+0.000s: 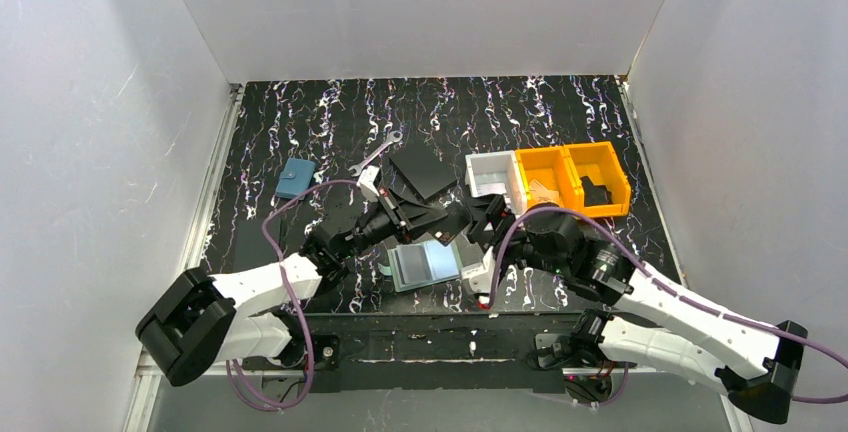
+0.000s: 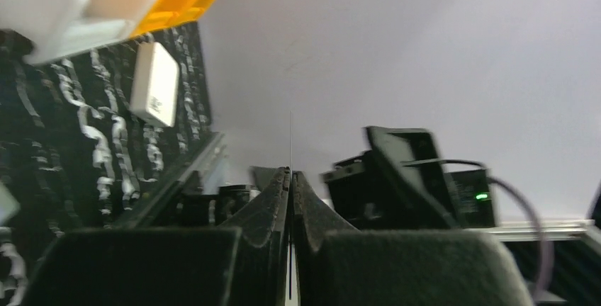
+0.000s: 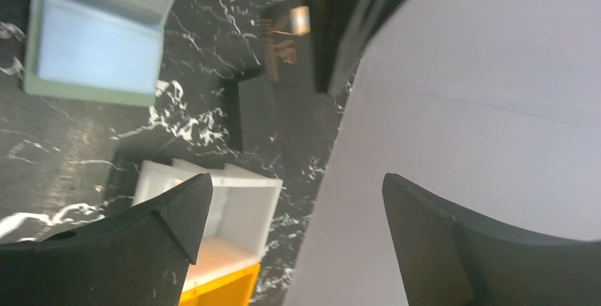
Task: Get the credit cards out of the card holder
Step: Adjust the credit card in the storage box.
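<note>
Checking the left wrist view, I saw one credit card edge-on, clamped in the left end effector and visible overhead; beside the one card holder, the right end effector gaped empty.

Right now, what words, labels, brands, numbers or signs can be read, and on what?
None legible.
White block: dark marks, too blurred to read.
Card holder: no print visible.
Orange bins: no print visible.
Credit card, apparently, in the left end effector: edge-on, face visible overhead but not legible.
</note>
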